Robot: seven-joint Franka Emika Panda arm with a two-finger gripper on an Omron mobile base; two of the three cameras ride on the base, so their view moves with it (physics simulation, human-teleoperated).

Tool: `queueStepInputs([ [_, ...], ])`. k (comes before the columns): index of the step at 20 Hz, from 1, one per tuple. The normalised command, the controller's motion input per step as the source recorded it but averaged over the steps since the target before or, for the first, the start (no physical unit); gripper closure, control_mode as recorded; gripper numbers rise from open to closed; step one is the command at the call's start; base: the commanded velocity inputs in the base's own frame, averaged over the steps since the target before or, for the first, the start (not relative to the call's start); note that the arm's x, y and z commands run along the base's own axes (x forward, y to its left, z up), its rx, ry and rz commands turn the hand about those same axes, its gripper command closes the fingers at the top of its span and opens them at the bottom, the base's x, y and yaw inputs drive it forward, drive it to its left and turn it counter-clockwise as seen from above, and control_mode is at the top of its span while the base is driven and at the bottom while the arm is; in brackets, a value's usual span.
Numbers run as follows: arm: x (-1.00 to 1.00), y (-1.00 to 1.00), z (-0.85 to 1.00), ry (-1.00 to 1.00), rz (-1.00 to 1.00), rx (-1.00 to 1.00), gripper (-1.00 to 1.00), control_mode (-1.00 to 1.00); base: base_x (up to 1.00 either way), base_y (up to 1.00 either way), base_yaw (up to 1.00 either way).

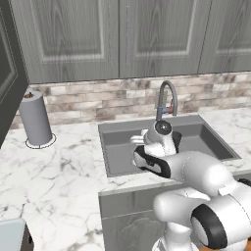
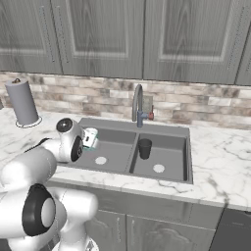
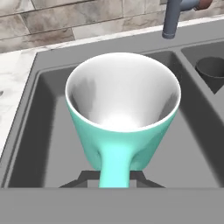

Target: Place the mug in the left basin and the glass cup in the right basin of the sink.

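Note:
The teal mug (image 3: 122, 109) with its white rim hangs tilted over the left basin of the grey sink (image 2: 185, 147), handle turned toward the hand. My gripper (image 3: 114, 179) is shut on that handle, its dark fingertips (image 3: 87, 177) on either side of it. From the right base view the mug (image 2: 90, 138) sits just off the hand, above the left basin's pale drain (image 2: 101, 160). The dark glass cup (image 2: 144, 148) stands upright in the right basin, near the dividing ridge; its rim (image 3: 212, 70) also shows in the hand view. My arm covers much of the sink (image 1: 110, 147) in the left base view.
The curved faucet (image 2: 138, 110) rises behind the ridge, well to the right of the mug. A grey paper towel roll (image 2: 22, 103) stands on the marble counter to the left. Wall cabinets hang above the brick backsplash. A pale box corner (image 1: 11, 235) sits at the counter's near left.

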Motion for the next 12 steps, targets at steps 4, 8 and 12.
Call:
queueStepInputs([
  [4, 0.14, -0.01, -0.14, 0.01, 0.00, 0.14, 1.00, -1.00, 0.00, 0.00, 0.00],
  [8, 0.22, 0.00, -0.17, 0.05, 0.00, 0.09, 1.00, -1.00, 0.00, 0.00, 0.00],
  [12, 0.29, 0.00, -0.18, 0.07, 0.00, 0.03, 1.00, -1.00, 0.00, 0.00, 0.00],
])
